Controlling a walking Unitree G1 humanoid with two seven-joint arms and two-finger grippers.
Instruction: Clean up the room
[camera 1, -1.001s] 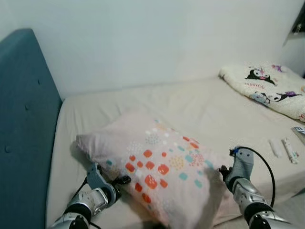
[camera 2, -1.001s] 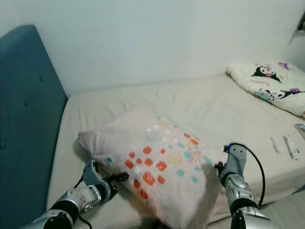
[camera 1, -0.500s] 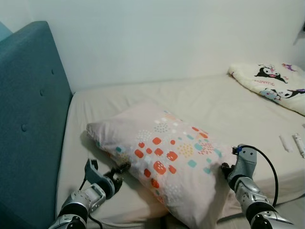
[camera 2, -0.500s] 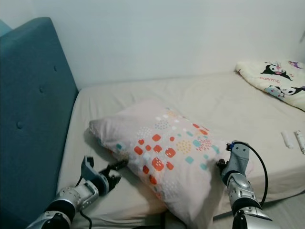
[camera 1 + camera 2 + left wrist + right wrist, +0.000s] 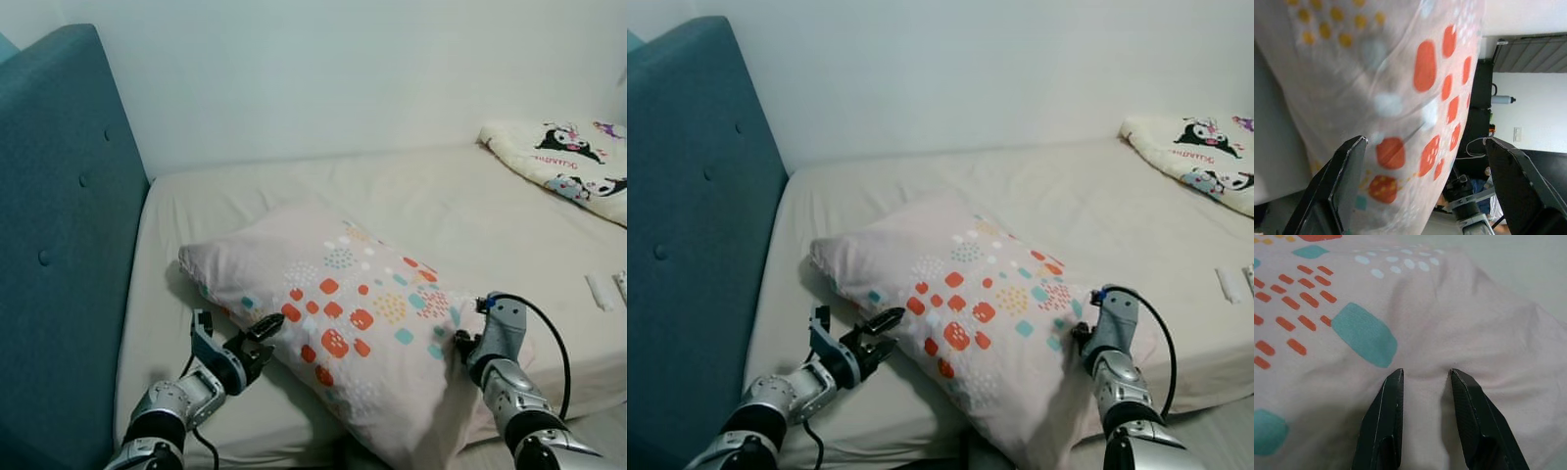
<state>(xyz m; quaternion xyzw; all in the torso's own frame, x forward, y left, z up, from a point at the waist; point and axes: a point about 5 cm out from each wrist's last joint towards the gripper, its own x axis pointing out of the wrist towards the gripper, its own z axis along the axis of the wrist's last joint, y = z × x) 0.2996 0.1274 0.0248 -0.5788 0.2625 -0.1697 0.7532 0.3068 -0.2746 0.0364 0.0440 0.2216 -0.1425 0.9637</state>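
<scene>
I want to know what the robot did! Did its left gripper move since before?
Yes. The left gripper opened and went in toward the spotted pillow; its fingers now spread at the pillow's near edge, where earlier they sat pinched just off it.

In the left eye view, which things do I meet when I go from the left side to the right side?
Blue headboard → left gripper → patterned pillow → right gripper → small white items on the bed, with the cartoon-print blanket farther back.
</scene>
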